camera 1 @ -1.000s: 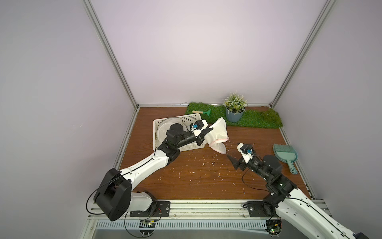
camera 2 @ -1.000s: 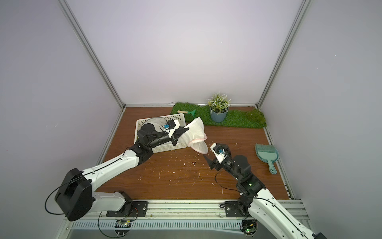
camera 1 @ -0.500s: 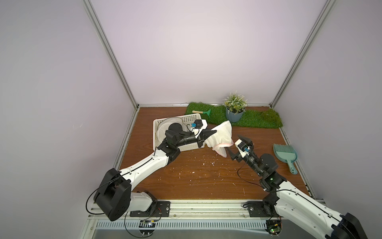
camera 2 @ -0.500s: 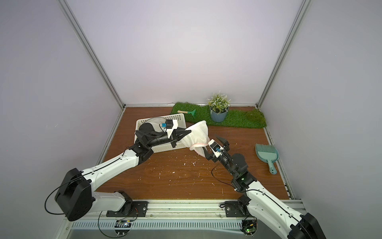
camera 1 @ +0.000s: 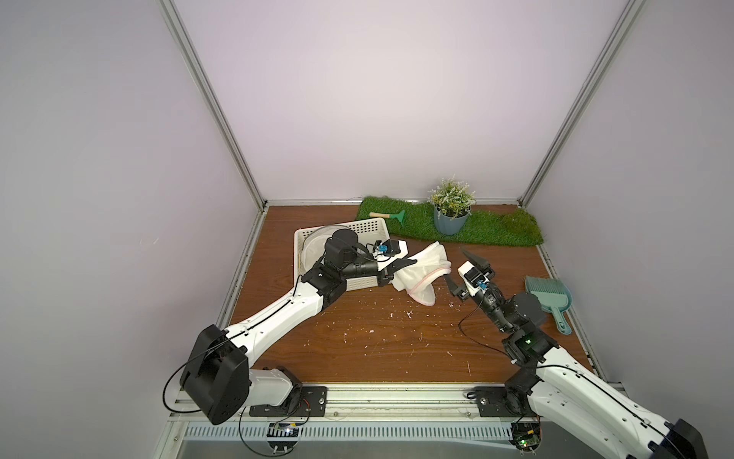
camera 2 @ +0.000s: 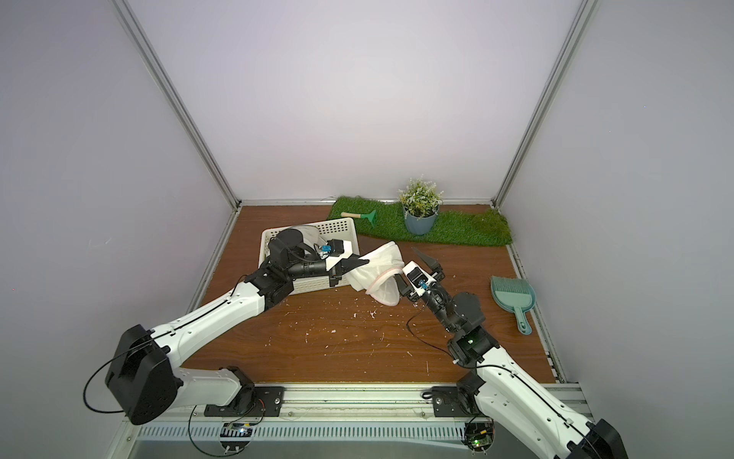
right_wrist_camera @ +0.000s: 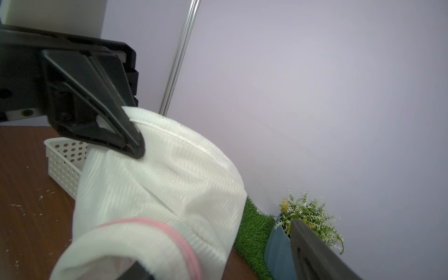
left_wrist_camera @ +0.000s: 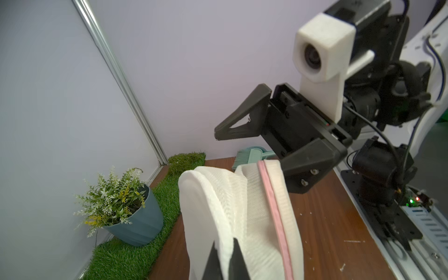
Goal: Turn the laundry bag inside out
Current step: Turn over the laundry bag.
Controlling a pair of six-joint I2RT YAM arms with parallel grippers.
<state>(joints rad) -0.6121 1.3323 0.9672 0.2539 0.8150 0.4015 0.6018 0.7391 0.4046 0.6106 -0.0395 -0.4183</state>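
Laundry bag hangs over the table beside the basket: light, floppy mesh, prob. slippy, so take it at the pink-trimmed rim. L gripper is pinched tight on its white fabric; R gripper gapes at that rim, clamping nothing. Wood top w/ white flecks, roomy; grass mat & dustpan well apart.

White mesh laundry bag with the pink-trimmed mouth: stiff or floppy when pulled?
Probably floppy: the white mesh laundry bag sags and folds from the left gripper. Likely light: one small pinch holds it up. Its pink-trimmed mouth seems springier: it forms an open loop.
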